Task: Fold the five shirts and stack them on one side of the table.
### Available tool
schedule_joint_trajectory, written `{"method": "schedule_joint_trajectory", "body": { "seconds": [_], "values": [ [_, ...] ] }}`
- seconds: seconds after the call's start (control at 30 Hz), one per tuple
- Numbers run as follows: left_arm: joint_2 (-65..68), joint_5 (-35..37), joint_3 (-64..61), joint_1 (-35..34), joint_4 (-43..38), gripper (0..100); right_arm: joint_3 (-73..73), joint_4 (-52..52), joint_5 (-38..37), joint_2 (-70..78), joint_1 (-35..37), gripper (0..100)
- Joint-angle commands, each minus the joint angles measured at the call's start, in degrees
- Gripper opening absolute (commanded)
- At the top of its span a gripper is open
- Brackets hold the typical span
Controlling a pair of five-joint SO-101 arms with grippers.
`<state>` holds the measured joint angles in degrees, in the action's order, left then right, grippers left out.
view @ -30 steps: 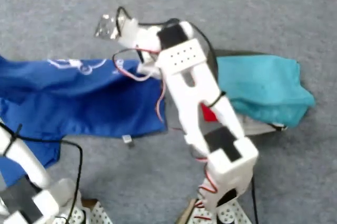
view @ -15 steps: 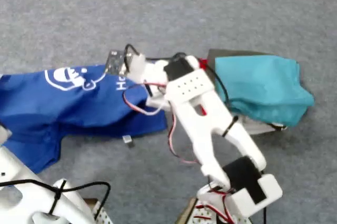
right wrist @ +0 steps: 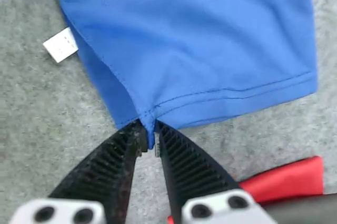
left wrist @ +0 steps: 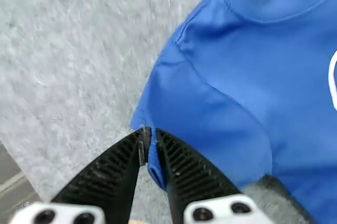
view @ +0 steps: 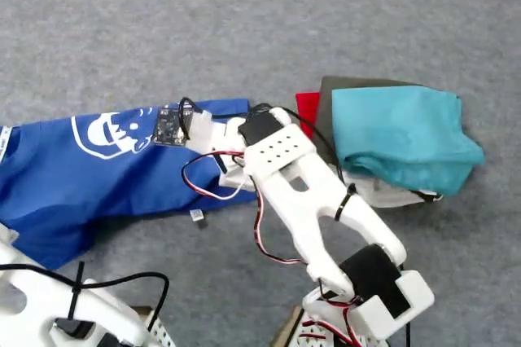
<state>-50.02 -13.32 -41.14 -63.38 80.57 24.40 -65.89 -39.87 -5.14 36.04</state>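
Note:
A blue shirt [view: 98,176] with a white print lies spread over the left half of the table, print side up. My right gripper [right wrist: 149,132] is shut on the corner of its bottom hem, just above the grey cloth. The right arm [view: 285,168] stretches over that end of the shirt in the high view. My left gripper [left wrist: 149,148] is shut on the edge of the blue sleeve [left wrist: 210,129] near the collar end. A stack of folded shirts [view: 399,135] sits at the right, teal on top, with dark grey, red [view: 307,107] and white beneath.
A white tag [right wrist: 60,44] sticks out from the shirt's side seam. The left arm's base [view: 57,314] is at the near left corner. The red shirt's edge [right wrist: 284,179] lies close to my right gripper. Grey table cloth [view: 244,29] stretches behind the shirt.
The right arm has come down and toward the near side, laying the blue shirt flat so its print shows. The left arm has drawn back to the near left.

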Motion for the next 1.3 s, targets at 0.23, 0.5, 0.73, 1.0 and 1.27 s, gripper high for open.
{"method": "schedule_joint_trajectory", "body": {
  "seconds": [0.23, 0.5, 0.73, 1.0, 1.27],
  "values": [
    [0.7, 6.7, -5.0, 5.7, -14.4, 2, -2.8, 3.3, 1.4, -3.5, -2.5, 0.2],
    [2.4, 22.0, 16.4, 20.0, -35.2, 2, -23.3, 8.1, 2.6, 6.0, -10.6, 0.2],
    [20.6, 25.1, 25.5, 24.3, -56.5, 2, -53.3, 8.1, 5.5, 25.6, -12.5, 0.2],
    [36.5, 23.9, 41.7, 23.9, -32.8, 2, -78.2, -12.8, 6.9, 42.2, -11.6, 0.2],
    [36.4, 18.5, 34.8, 23.7, -22.4, 2, -89.3, -29.2, 1.8, 48.2, -9.1, 0.2]
  ]
}}
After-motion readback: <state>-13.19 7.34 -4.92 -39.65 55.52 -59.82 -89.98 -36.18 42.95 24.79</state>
